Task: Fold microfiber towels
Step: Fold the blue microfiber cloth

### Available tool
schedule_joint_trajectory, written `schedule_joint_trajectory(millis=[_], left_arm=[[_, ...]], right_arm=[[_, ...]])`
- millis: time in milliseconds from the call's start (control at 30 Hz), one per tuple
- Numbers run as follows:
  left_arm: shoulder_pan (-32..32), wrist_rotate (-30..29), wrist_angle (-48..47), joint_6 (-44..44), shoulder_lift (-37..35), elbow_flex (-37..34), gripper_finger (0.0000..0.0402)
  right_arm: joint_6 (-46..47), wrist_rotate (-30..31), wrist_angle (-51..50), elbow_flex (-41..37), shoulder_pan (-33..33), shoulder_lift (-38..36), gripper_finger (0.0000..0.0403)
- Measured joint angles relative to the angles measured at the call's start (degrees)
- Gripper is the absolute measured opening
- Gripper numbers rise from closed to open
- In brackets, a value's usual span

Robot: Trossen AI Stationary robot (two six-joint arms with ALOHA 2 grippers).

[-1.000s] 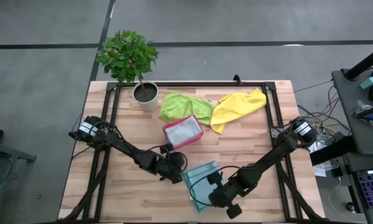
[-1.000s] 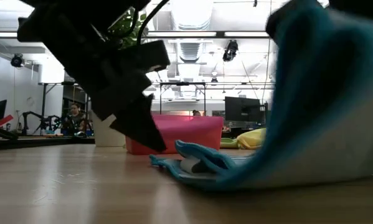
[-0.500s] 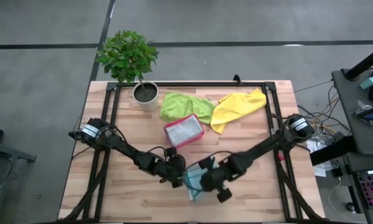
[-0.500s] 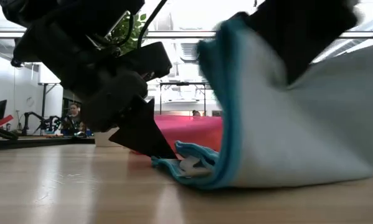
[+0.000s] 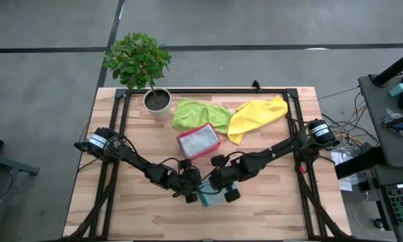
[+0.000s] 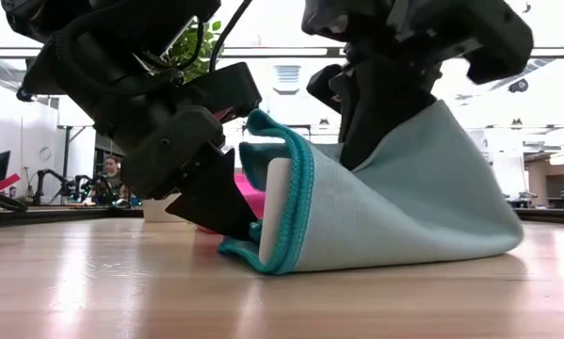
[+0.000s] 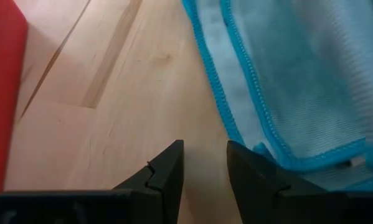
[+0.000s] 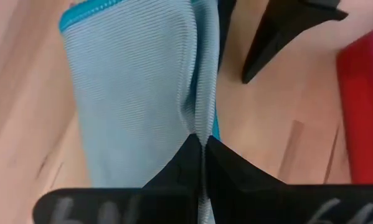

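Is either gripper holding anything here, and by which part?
The right gripper pinches the teal-blue towel by its raised edge. The left gripper stands beside it with nothing between its fingers.

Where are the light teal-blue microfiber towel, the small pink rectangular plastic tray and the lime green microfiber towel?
light teal-blue microfiber towel (image 6: 404,217): low view, on its draped face.
small pink rectangular plastic tray (image 5: 186,148): high view, on its left rim.
lime green microfiber towel (image 5: 198,114): high view, at the crumpled middle.

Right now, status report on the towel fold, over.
Right pincer shut on the teal towel, carrying its edge over. Left pincer part open, empty, by the towel's folded edge. Pink tray close behind, not blocking.
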Motion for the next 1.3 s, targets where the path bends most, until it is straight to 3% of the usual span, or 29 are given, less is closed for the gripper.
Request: schedule_joint_trajectory(millis=[333,500,733,967,1300], left_arm=[[-0.2,0.4,-0.2,0.1,-0.4,0.0,0.0107],[-0.5,4.6,-3.5,0.0,-3.4,0.0,0.0107],[-0.8,4.7,-10.0,0.0,-8.3,0.2,0.0107],[-1.8,11.6,-13.4,-1.5,-11.8,0.8,0.0107],[-6.5,12.2,-11.7,-3.1,-13.9,2.1,0.0107]], right_arm=[[-0.9,1.6,1.4,-0.5,-0.5,4.9,0.0009],[0.4,3.1,1.3,-0.6,-0.5,5.7,0.0009],[1.6,3.3,1.4,-0.4,-0.5,5.8,0.0009],[0.4,3.4,1.0,-0.4,-0.6,5.0,0.001],[-0.5,4.6,-0.5,2.1,-1.2,3.4,0.0088]])
